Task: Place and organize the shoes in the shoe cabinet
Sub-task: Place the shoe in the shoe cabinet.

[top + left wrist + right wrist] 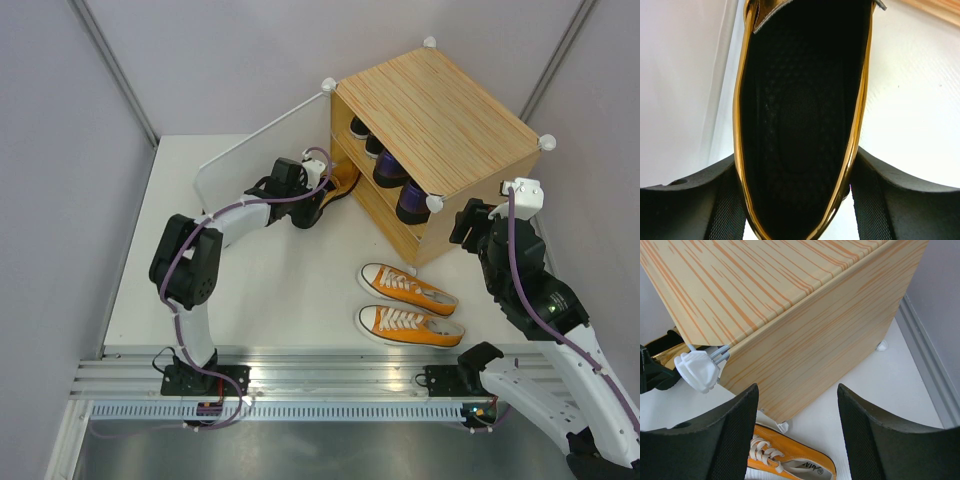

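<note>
My left gripper (322, 190) is shut on a shiny gold pump (343, 183) just in front of the shoe cabinet's (440, 110) open lower level. In the left wrist view the pump (800, 125) fills the gap between both fingers, its dark insole facing the camera. Two orange sneakers (405, 287) (408, 325) lie side by side on the table before the cabinet. Dark purple loafers (412, 200) and two black sneakers (360, 128) sit inside. My right gripper (467, 228) hangs open at the cabinet's right side, above an orange sneaker (790, 462), with nothing between its fingers.
The cabinet's white panel door (262, 150) stands swung open to the left, behind my left arm. A white corner knob (697, 371) juts from the cabinet's front edge. Grey walls close in the table at the back and on both sides.
</note>
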You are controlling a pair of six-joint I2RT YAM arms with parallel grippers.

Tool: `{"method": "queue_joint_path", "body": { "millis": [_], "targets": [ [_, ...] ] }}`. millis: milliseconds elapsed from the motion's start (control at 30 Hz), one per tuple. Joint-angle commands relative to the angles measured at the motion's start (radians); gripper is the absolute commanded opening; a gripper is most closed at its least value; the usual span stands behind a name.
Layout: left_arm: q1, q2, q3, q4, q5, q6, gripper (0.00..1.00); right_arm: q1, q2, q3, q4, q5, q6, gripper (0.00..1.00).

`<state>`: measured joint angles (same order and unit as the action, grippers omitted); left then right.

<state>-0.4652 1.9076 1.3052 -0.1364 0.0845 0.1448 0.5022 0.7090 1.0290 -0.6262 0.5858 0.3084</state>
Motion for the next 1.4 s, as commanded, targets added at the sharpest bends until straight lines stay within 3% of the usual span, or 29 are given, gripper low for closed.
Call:
{"method": "queue_joint_path", "body": {
  "millis": [0, 500, 567, 600, 633, 1167, 1367],
  "targets": [
    [-0.021, 0.039, 0.135, 0.026, 0.027, 0.102, 0.02, 0.01, 0.0, 0.037, 0.017, 0.046, -0.019, 0.69],
    [-0.039, 0.188, 0.334, 0.0, 0.02, 0.062, 0.18, 0.035, 0.001, 0.045, 0.019, 0.091, -0.031, 0.69],
    [-0.039, 0.211, 0.356, 0.0, 0.026, 0.056, 0.23, 0.038, 0.006, 0.043, 0.017, 0.098, -0.032, 0.69],
    [-0.039, 0.226, 0.38, -0.002, 0.029, 0.05, 0.33, 0.041, 0.006, 0.046, 0.017, 0.103, -0.035, 0.7],
    [-0.039, 0.226, 0.391, -0.002, 0.029, 0.05, 0.37, 0.042, 0.006, 0.046, 0.017, 0.106, -0.035, 0.7],
    [-0.041, 0.321, 0.572, -0.002, 0.084, -0.017, 0.41, 0.073, 0.015, 0.049, 0.019, 0.158, -0.049, 0.7],
    [-0.041, 0.363, 0.569, 0.011, 0.058, -0.025, 0.57, 0.087, 0.015, 0.051, 0.023, 0.17, -0.058, 0.7]
  ]
}}
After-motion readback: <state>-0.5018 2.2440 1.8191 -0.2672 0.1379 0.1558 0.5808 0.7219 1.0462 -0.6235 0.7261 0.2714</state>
